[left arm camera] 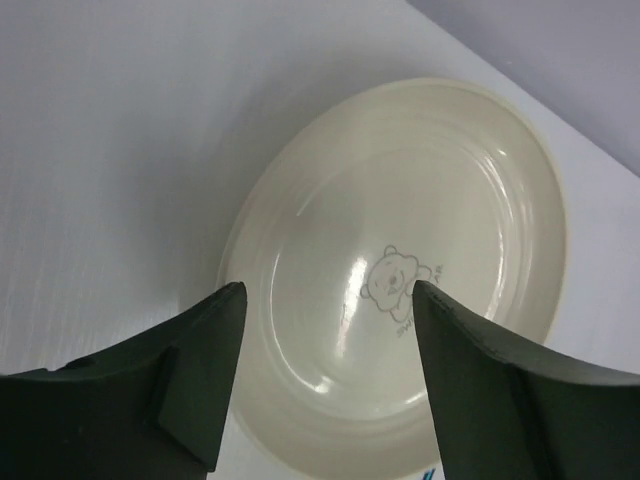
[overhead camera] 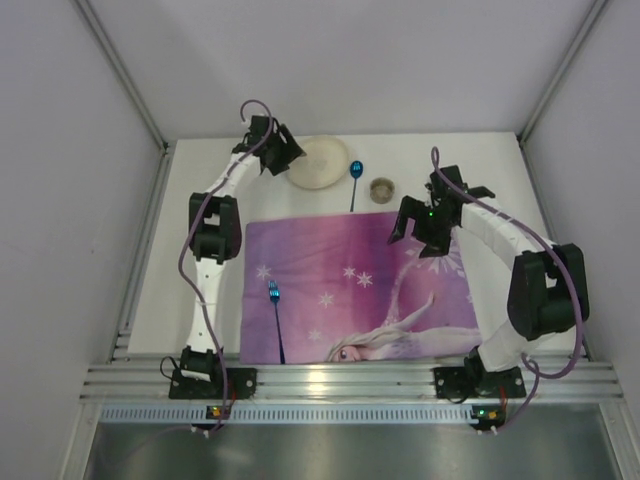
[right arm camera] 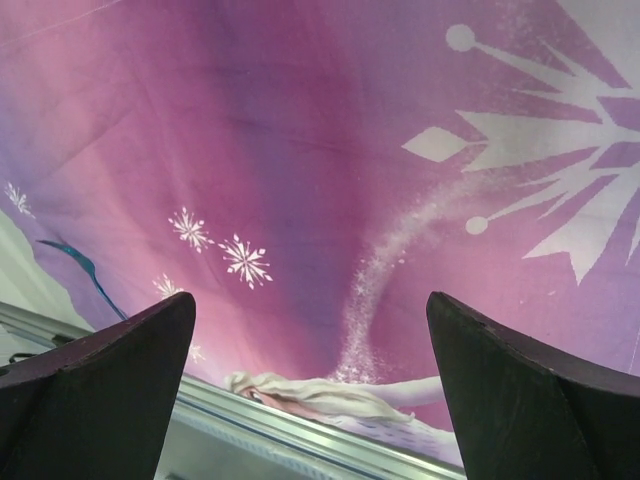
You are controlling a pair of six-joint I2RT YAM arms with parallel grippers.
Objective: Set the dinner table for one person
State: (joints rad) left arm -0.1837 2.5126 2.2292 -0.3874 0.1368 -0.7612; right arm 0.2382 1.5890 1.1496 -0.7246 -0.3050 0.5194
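The white dinner table (overhead camera: 490, 160) holds a cream plate (overhead camera: 320, 162) with a bear print at the back. My left gripper (overhead camera: 290, 155) hovers at the plate's left edge. In the left wrist view the plate (left arm camera: 420, 230) lies under the left gripper (left arm camera: 328, 290), whose jaws are open over its near rim with nothing held. A blue spoon (overhead camera: 354, 180) and a small cup (overhead camera: 382, 189) lie right of the plate. A blue fork (overhead camera: 276, 315) rests on the purple placemat (overhead camera: 350, 290). My right gripper (overhead camera: 420, 225) hangs open and empty over the placemat (right arm camera: 300, 150).
The placemat covers the near middle of the table, up to the aluminium rail (overhead camera: 340, 378) at the front. The fork (right arm camera: 85, 270) shows far left in the right wrist view. White enclosure walls stand close on the left, right and back.
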